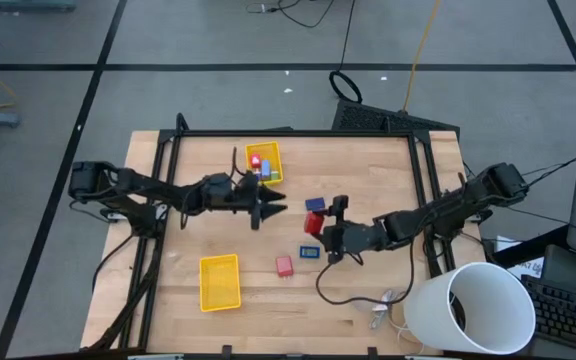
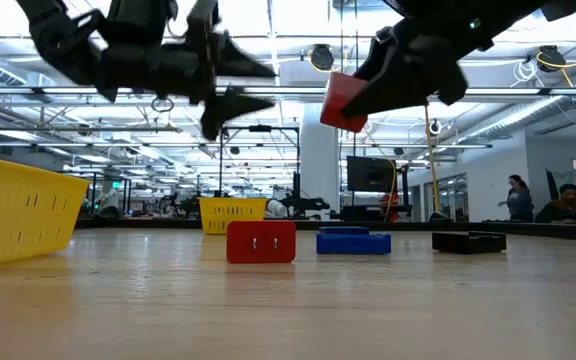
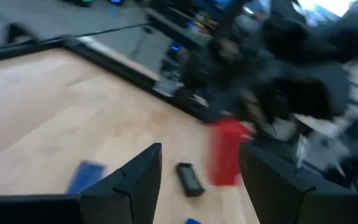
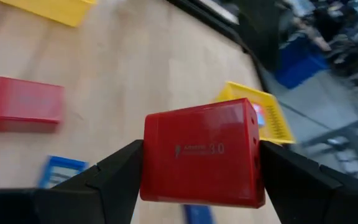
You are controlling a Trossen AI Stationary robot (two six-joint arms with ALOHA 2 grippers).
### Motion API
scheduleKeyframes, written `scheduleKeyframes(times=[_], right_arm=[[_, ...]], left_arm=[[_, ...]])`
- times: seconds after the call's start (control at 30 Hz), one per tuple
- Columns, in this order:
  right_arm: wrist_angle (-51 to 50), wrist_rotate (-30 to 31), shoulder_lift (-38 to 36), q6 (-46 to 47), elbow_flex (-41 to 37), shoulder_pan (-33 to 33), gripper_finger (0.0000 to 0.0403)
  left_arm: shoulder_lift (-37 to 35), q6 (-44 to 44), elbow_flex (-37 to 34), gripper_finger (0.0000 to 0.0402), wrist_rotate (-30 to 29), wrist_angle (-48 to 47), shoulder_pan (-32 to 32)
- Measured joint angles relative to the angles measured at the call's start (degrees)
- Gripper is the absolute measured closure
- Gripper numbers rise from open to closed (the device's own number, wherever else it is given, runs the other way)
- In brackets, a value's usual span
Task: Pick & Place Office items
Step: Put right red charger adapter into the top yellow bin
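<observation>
My right gripper (image 1: 326, 226) hovers over the middle of the table, shut on a red block (image 4: 199, 154) printed "3.0". My left gripper (image 1: 276, 207) hangs open just left of it, above the table, touching nothing; in the left wrist view the held red block (image 3: 227, 152) shows ahead of the left gripper's fingers. On the wood lie a blue block (image 1: 316, 204), a small dark piece (image 1: 311, 252) and a pink-red block (image 1: 284, 266). The far yellow tray (image 1: 264, 163) holds red and blue pieces. My right gripper pinches the red block by its two opposite side faces (image 4: 151, 163), one finger (image 4: 114, 171) on each side. The fingers come roughly level from the table's right. The block is lifted clear of the table (image 2: 343, 100), slightly tilted.
A second yellow tray (image 1: 219, 282) sits near the table's near left. Silvery metal bits (image 1: 383, 305) lie near the right front corner beside a white bucket (image 1: 478, 310). A black frame (image 1: 298, 132) borders the table. People show far off in the room (image 2: 516, 197).
</observation>
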Motion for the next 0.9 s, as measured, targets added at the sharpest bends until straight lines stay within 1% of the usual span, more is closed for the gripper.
scheduleKeyframes(times=[0.07, 0.13, 0.23, 0.37, 0.43, 0.57, 0.67, 0.8, 0.9], right_arm=[[0.0, 2.2, 0.0, -1.4, 0.0, -0.3, 0.0123], [0.0, 4.2, 0.0, -2.9, 0.0, -0.5, 0.0123], [0.1, 6.5, 0.0, -4.5, 0.0, -0.5, 0.0123], [1.6, 7.1, 0.0, -5.5, 0.0, -0.5, 0.0123], [2.9, 7.1, 0.0, -6.2, 0.0, -0.4, 0.0123], [3.9, 7.1, 0.0, -6.7, 0.0, -0.4, 0.0123], [4.4, 7.0, 0.0, -7.0, 0.0, -0.6, 0.0123], [6.7, 6.9, 0.0, -8.3, 0.1, -0.7, 0.0123], [7.4, 6.8, 0.0, -8.6, 0.1, -0.7, 0.0123]], left_arm=[[0.0, 4.5, 2.3, 0.0187, 1.0, -3.2, -1.9], [0.0, 8.0, 4.2, 0.0187, 0.5, -7.3, -3.8], [0.0, 10.1, 6.4, 0.0184, -3.1, -11.1, -5.8], [0.0, 10.2, 7.5, 0.0159, -8.0, -13.1, -6.8], [0.0, 10.2, 7.6, 0.0143, -9.1, -13.2, -6.9], [0.1, 10.2, 7.6, 0.0117, -9.2, -14.2, -6.9], [0.1, 10.1, 7.6, 0.0105, -9.2, -13.9, -6.9], [0.1, 8.6, 7.6, 0.0096, -9.2, -13.3, -6.9], [0.1, 8.2, 7.6, 0.0098, -9.3, -13.1, -6.9]])
